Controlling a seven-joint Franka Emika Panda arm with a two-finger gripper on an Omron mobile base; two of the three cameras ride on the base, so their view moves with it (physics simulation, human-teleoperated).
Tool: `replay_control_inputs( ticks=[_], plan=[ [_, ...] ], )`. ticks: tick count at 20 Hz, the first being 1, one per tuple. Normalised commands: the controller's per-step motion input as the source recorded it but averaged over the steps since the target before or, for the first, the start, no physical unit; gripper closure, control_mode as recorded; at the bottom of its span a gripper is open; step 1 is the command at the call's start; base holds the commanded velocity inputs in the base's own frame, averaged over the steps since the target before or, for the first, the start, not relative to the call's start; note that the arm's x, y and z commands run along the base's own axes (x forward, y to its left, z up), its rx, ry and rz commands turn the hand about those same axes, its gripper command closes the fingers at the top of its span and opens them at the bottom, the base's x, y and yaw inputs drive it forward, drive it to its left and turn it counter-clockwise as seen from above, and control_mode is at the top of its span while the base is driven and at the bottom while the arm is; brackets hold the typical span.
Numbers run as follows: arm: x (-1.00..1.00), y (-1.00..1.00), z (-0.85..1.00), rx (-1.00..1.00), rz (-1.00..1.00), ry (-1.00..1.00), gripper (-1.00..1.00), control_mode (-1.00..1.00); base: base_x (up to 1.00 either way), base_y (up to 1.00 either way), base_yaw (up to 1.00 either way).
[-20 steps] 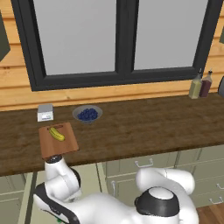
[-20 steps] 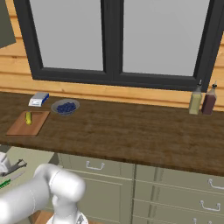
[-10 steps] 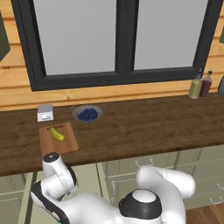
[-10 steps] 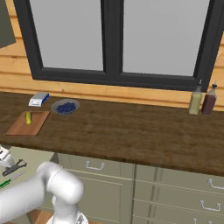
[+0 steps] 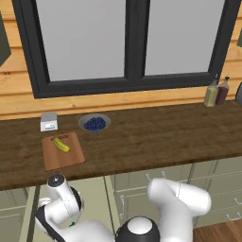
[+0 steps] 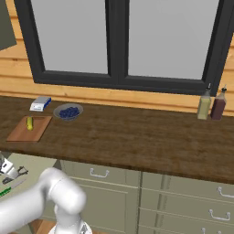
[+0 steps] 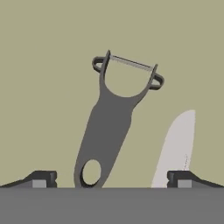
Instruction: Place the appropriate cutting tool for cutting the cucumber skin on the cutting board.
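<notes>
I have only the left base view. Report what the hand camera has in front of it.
Observer: A small dark-grey metal peeler with a forked head lies flat on an olive surface, with its head pointing away from the camera.
Operator: Say what is beside it.
Observer: A white pointed knife blade lies to its right in that view, apart from it.
Operator: Give me the jaws.
Observer: They are open wide. The peeler's handle end sits between the tips and is not gripped.
</notes>
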Motion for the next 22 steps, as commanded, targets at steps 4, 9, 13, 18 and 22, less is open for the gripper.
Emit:
replay_control_inputs(
  ticks=[4, 9, 13, 18, 22],
  plan=[
    [0.21, 0.00, -0.38, 0.10, -0.05, 0.00, -1.00, -1.00, 0.00, 0.00, 0.00],
    [0.23, 0.00, -0.31, 0.08, -0.03, 0.01, -1.00, -1.00, 0.00, 0.00, 0.00],
    [0.06, 0.15, -0.33, 0.01, -0.02, 0.00, -1.00, -1.00, 0.00, 0.00, 0.00],
    [0.00, 0.26, -0.31, 0.00, -0.02, 0.00, -1.00, -1.00, 0.00, 0.00, 0.00],
    [-0.12, 0.34, -0.33, 0.00, -0.05, 0.00, 1.00, -1.00, 0.00, 0.00, 0.00]
  ],
)
